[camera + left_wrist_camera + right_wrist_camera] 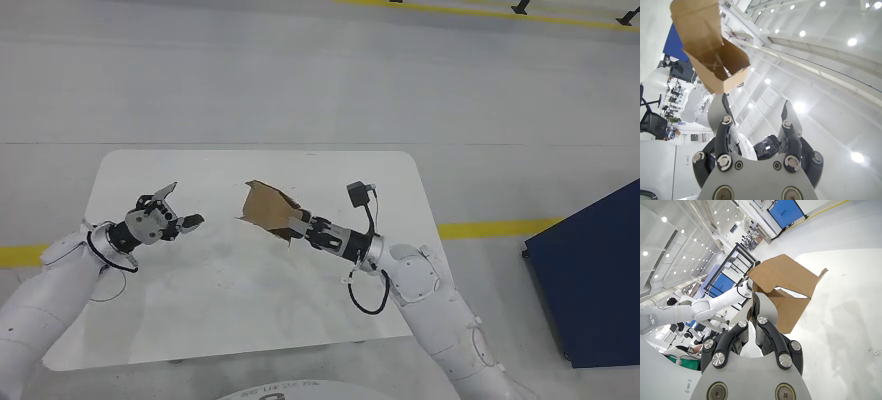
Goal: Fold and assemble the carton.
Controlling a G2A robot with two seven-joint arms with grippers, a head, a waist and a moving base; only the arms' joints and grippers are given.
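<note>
A small brown carton [268,209] hangs over the middle of the white table [200,310], partly squared up with loose flaps. My right gripper [297,222] is shut on one of its side walls; the right wrist view has the fingers [761,308] pinching the cardboard edge of the carton [789,279]. My left gripper [180,203] stands open above the table's left part, a short gap away from the carton. In the left wrist view the carton [710,49] shows its open end beyond the spread left gripper [755,102].
A dark blue panel [600,270] stands on the floor to the right of the table. A yellow floor line [490,229] runs behind it. The table's front half is bare.
</note>
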